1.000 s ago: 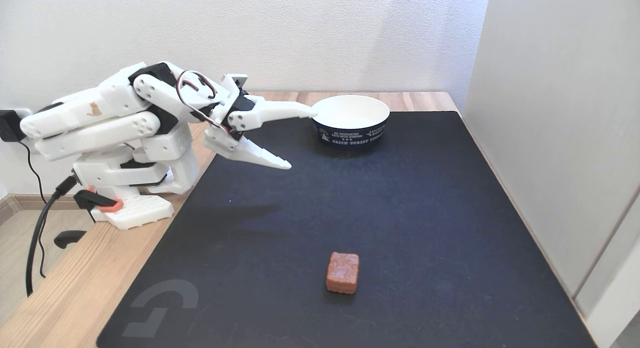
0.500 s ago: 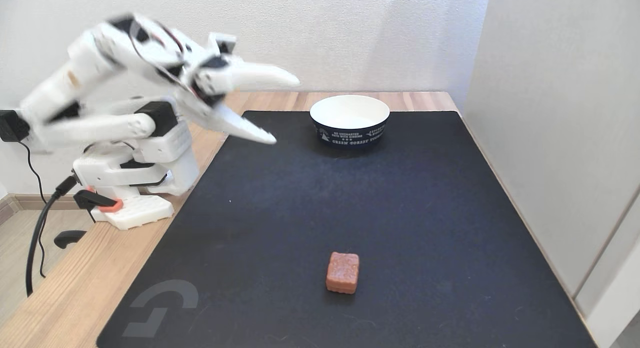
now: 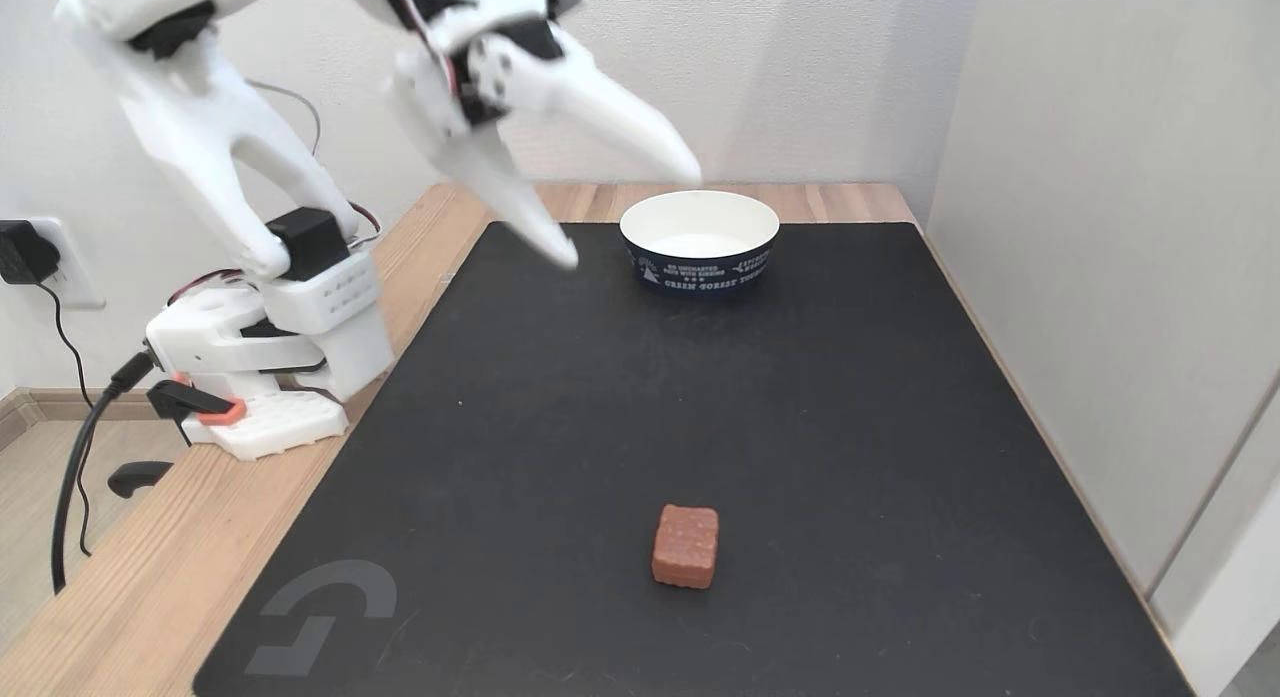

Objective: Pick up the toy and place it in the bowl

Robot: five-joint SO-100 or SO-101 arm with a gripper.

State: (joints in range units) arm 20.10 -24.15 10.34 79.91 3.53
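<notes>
Arm top cut off by frame edge. Gripper (image 3: 632, 217): jaws spread, nothing held. Bowl (image 3: 700, 266): white interior. Toy (image 3: 685, 546): on mat (image 3: 850, 427).

Looks like a room in a home, set up as a hobby corner. Plain wooden table (image 3: 140, 587) pushed against a white textured wall (image 3: 800, 77), as in a living space. Wall outlet (image 3: 75, 277) at left with a black adapter (image 3: 20, 252) plugged in and cable (image 3: 70, 467) trailing down past the table edge. Pale wood-look floor and skirting board (image 3: 30, 407) visible below at left. Light grey panel (image 3: 1110, 277), possibly a cabinet or door, closing off the right side. Black desk mat (image 3: 700, 407) of the computer type covering most of the tabletop. Small white arm (image 3: 260, 307) clamped at the table edge. Soft daylight-like lighting, no industrial fittings.
</notes>
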